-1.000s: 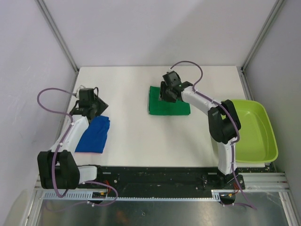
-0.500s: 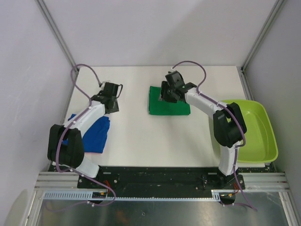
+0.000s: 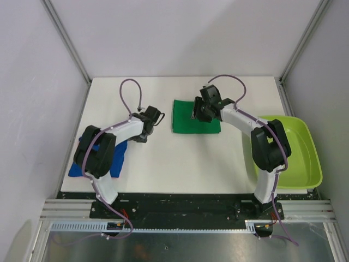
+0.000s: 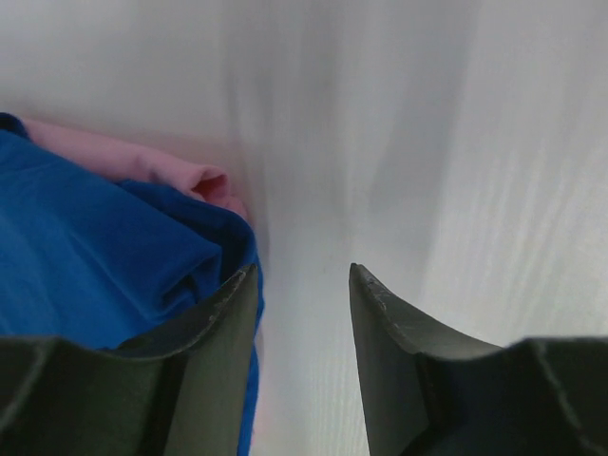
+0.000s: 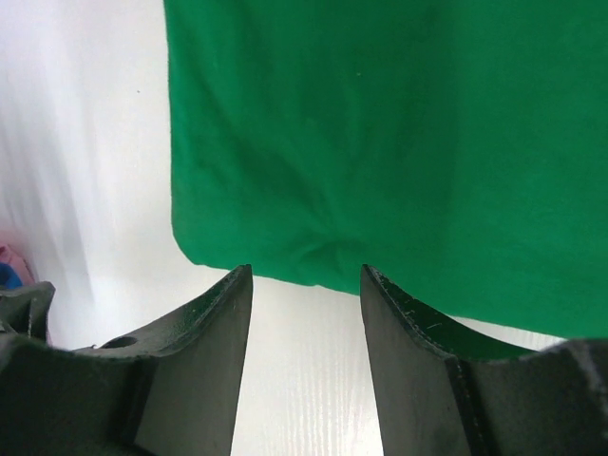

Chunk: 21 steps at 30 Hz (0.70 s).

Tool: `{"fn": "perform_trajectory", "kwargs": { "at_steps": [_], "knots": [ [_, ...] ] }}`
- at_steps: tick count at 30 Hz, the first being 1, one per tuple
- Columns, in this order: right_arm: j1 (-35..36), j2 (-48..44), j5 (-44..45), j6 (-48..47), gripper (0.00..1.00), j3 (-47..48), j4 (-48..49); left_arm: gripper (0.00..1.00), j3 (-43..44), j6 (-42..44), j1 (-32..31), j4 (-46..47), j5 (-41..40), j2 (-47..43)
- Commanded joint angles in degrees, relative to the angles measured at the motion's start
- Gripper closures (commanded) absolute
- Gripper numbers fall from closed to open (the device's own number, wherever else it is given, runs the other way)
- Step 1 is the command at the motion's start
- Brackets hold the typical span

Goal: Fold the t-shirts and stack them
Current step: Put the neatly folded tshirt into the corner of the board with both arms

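The dark green t-shirt (image 3: 188, 123) lies folded flat at the table's middle back. My right gripper (image 3: 199, 111) hovers over it, open and empty. In the right wrist view its fingertips (image 5: 306, 271) stand at the green shirt's (image 5: 380, 133) near edge. The royal blue t-shirt (image 3: 121, 153) lies rumpled at the left front, partly hidden under my left arm. My left gripper (image 3: 148, 121) is open and empty over bare table between the two shirts. In the left wrist view (image 4: 302, 271) the blue shirt (image 4: 95, 247) and its pink edge (image 4: 123, 161) lie just left of my left finger.
A lime-green plastic tub (image 3: 314, 164) stands at the right side of the table, beside my right arm's base. Grey walls and metal posts close in the table on three sides.
My left arm has swung slightly right, from beside the blue shirt's far end to between the two shirts. The blue shirt now shows further left under the arm. My right gripper has shifted slightly right.
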Motion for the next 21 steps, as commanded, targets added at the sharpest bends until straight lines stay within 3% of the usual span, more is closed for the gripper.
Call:
{"fn": "perform_trajectory", "kwargs": {
  "at_steps": [1,11,21],
  "knots": [
    [-1.3,-3.7,-1.5,0.3,0.46,-1.6,2.4,0.52,3.7,0.2,0.2,-2.5,-8.5,1.6],
    [-2.1,-3.3,-3.2,0.7,0.46,-3.2,3.6,0.50,2.9,-0.4,0.8,-4.8,-14.6,4.4],
    [-2.4,-3.5,-3.8,0.8,0.47,-4.6,4.2,0.50,3.8,-2.1,2.7,-5.0,-12.9,9.6]
  ]
}}
